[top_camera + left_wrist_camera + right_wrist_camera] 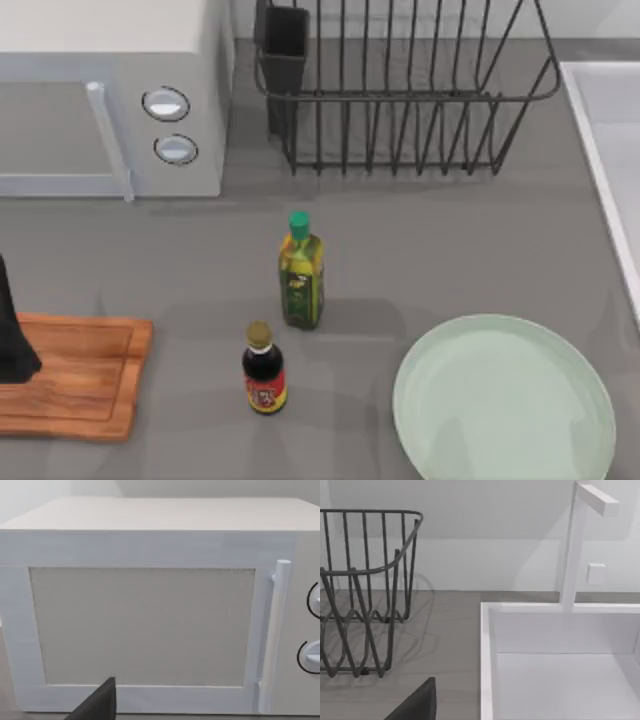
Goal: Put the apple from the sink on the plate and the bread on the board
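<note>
The brown wooden board lies at the table's left front, with nothing on the part I see. The mint-green plate sits bare at the front right. The white sink runs along the right edge; its rim and pale basin are close in the right wrist view. The apple and the bread are out of view. My left gripper is a dark shape over the board's left end, facing the microwave. A dark part of my right gripper hangs near the sink's corner.
A white microwave stands at the back left and a dark wire dish rack at the back middle. A green-capped oil bottle and a dark sauce bottle stand upright mid-table. A white faucet rises behind the sink.
</note>
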### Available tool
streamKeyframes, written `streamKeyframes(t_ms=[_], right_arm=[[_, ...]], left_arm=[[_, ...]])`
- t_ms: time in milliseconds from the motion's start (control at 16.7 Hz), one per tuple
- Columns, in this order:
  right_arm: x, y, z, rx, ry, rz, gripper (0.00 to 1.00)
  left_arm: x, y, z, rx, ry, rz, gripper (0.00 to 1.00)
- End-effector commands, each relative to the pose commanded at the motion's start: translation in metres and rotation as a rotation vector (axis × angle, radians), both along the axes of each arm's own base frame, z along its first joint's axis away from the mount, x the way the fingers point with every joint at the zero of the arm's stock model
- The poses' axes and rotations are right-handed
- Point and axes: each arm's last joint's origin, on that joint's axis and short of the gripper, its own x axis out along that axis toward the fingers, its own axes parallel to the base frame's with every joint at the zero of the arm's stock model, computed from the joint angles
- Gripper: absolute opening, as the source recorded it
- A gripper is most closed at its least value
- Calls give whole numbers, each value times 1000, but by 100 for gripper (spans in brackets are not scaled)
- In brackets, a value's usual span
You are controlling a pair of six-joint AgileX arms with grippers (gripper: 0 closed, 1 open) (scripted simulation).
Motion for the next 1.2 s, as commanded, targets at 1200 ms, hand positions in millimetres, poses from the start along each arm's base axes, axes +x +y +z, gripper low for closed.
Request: streamKeyframes(t_ms=[1200], right_arm=[[279,-65,17,4,1357,-24,100]], left_arm=[[0,0,0,0,0,0,100]])
